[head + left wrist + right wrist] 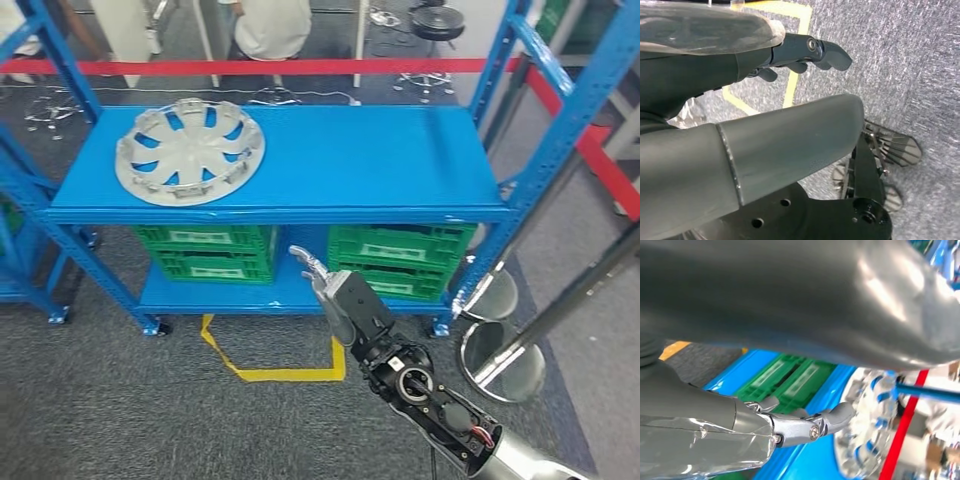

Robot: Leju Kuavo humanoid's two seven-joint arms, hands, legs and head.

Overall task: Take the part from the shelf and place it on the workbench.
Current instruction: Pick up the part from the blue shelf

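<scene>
The part is a silver hubcap [189,150] lying flat on the left of the blue shelf's top board [362,160]. My right hand [332,288] is raised in front of the shelf's lower level, below and to the right of the hubcap, well apart from it. Its fingers are stretched out and hold nothing. In the right wrist view that right hand [753,425] points toward the blurred hubcap [866,430]. My left hand [772,135] hangs over grey carpet, its dark fingers [821,52] extended with nothing in them.
Four green crates [204,250] [400,258] sit on the bottom shelf. Yellow floor tape [272,372] marks a box before the shelf. Chrome stanchion bases [502,360] stand at the right. A red barrier band [302,66] runs behind, with a person [272,25] beyond it.
</scene>
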